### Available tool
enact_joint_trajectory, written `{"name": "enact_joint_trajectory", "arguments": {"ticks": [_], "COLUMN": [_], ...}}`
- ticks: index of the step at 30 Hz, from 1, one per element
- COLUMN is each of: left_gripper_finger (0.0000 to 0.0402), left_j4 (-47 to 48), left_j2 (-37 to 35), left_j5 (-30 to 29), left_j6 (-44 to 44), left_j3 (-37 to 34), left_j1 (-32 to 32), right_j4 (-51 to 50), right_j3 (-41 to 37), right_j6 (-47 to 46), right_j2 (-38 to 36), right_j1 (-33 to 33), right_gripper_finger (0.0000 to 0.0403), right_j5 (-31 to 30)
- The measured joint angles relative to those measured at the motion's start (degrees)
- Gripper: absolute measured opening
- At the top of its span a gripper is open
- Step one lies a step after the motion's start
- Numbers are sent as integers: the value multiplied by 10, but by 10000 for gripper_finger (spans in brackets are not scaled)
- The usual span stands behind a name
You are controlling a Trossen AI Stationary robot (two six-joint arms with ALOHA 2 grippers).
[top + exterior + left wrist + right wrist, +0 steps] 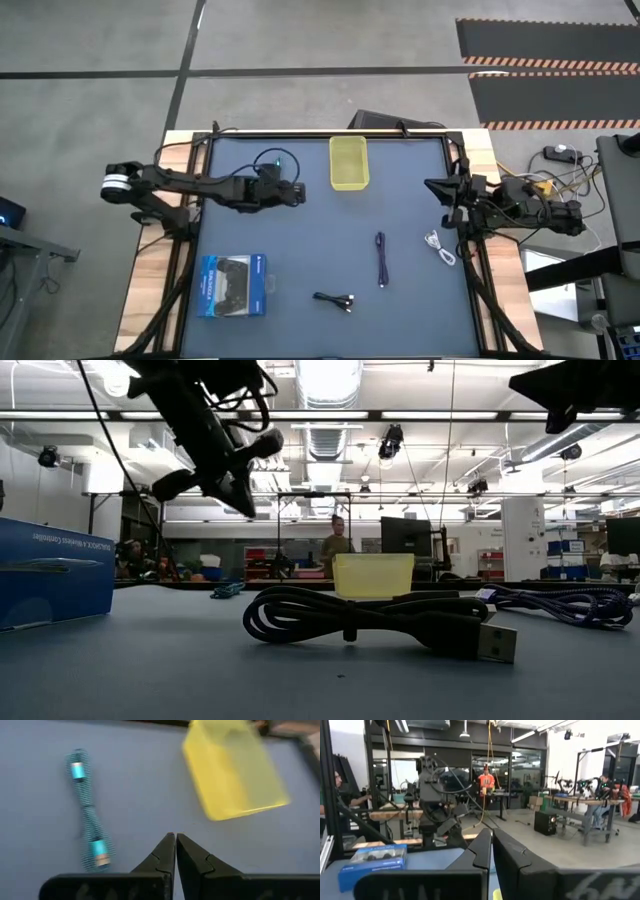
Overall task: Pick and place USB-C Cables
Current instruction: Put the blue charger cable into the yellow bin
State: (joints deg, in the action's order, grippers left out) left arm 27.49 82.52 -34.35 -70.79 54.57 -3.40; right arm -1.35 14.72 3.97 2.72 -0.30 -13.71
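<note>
Left gripper (299, 193): we see it over the far-left part of the mat, between the teal cable and the yellow bin; its fingertips are pressed together with nothing between them.
Right gripper (491, 836): high over the mat, just inside its right edge, fingers together and empty.
Teal cable (89, 835): a folded, tied bundle on the mat near the far edge, just beside the left gripper, apart from it.
Purple cable (381, 258): folded into a long bundle, right of centre.
White cable (439, 246): curled near the right edge.
Black cable (336, 299): coiled at the near edge, nearest the low camera.
Yellow bin (349, 163): at the far middle; we see nothing in it, so we judge no cable placed yet.
Blue retail box (232, 285): near-left, well clear of the cables.
Risks: with the tips closed, we think a descent would shove the teal cable rather than take it. A grasp on one end could leave the other end dragging and catching the bin's rim.
</note>
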Motion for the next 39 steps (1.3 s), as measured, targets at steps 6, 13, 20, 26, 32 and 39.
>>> {"name": "enact_joint_trajectory", "arguments": {"ticks": [6, 13, 20, 26, 32, 39], "left_gripper_finger": [0, 0, 0, 0, 13, 81], "left_j4": [79, 125, 102, 85, 81, 70], "left_j2": [43, 97, 120, 120, 120, 120], "left_j5": [45, 88, 86, 68, 60, 51], "left_j6": [8, 9, 47, 53, 55, 56], "left_j3": [51, 54, 53, 50, 46, 39], "left_j1": [-43, -90, -110, -125, -128, -129], "right_j4": [-23, -36, -40, -40, -39, -39], "right_j3": [0, 0, 0, 0, 0, 0], "right_j6": [-17, -21, -21, -15, -10, -7], "right_j2": [0, 0, 0, 0, 0, 0], "right_j1": [0, 0, 0, 0, 0, 0], "right_gripper_finger": [9, 9, 9, 9, 9, 9], "right_j5": [0, 0, 0, 0, 0, 0]}}
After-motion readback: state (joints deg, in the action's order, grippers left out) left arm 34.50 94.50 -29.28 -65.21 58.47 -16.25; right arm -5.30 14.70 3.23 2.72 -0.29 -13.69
